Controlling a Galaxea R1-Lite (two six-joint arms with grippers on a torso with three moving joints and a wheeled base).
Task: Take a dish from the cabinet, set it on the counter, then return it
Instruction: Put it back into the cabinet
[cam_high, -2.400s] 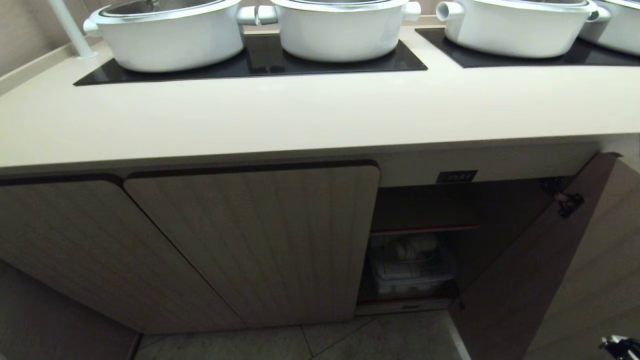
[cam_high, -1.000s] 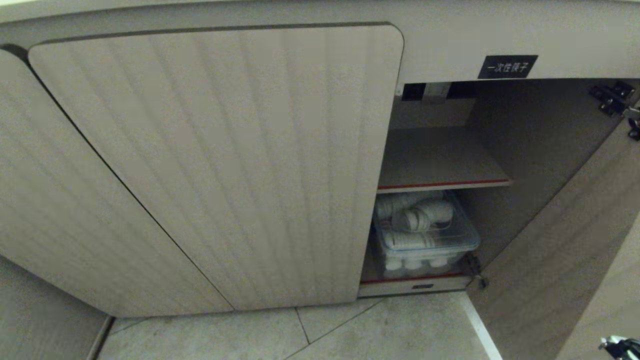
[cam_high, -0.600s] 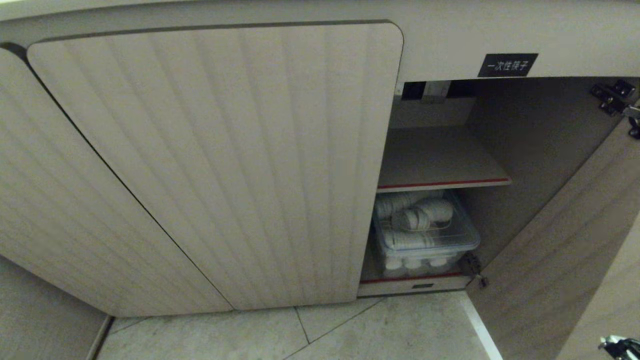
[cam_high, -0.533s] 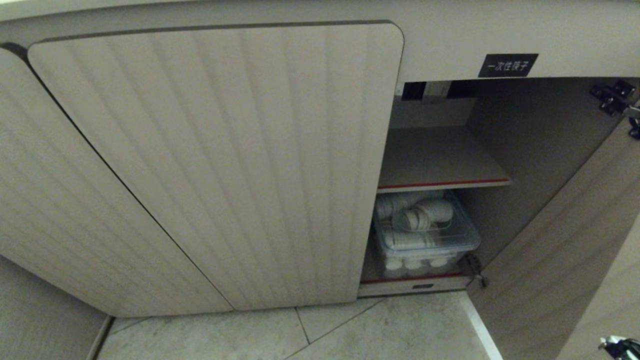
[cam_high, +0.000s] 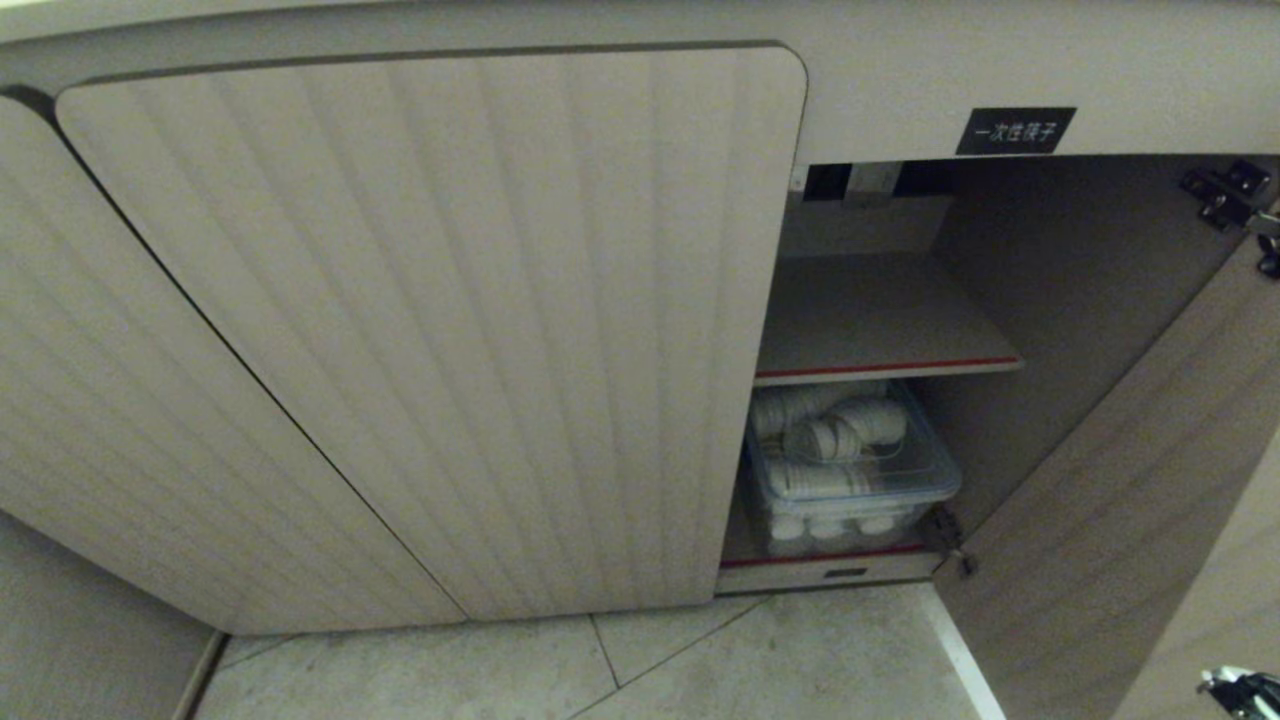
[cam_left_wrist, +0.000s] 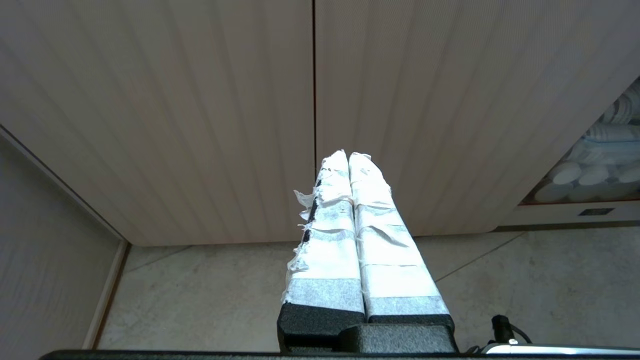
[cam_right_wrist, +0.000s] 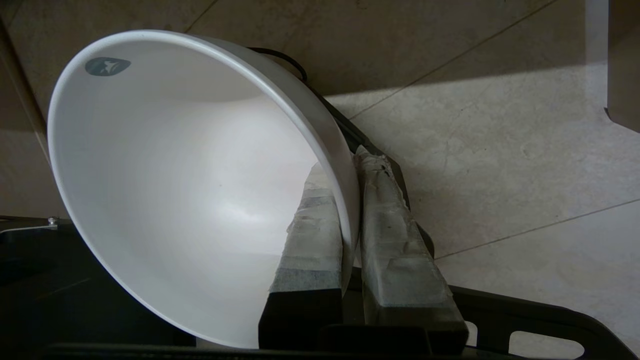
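Head view: the cabinet is standing open, its shelf bare.

Left wrist view: the left gripper is idling, fingers pressed together.

Right wrist view: the right gripper is pinching the bowl by its rim, one finger inside, one outside; it should probably go in level, clearing the door.

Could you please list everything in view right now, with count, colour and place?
dish: one, white, clamped by its rim, held over the floor
cabinet: one, beige ribbed doors, right door open
label: one, black, above the opening
shelf: one, beige with red edge, bare
bin: one, clear, under the shelf, holding white cups
floor: pale tiles
left claw: shut, before the closed doors
right claw: shut on the dish
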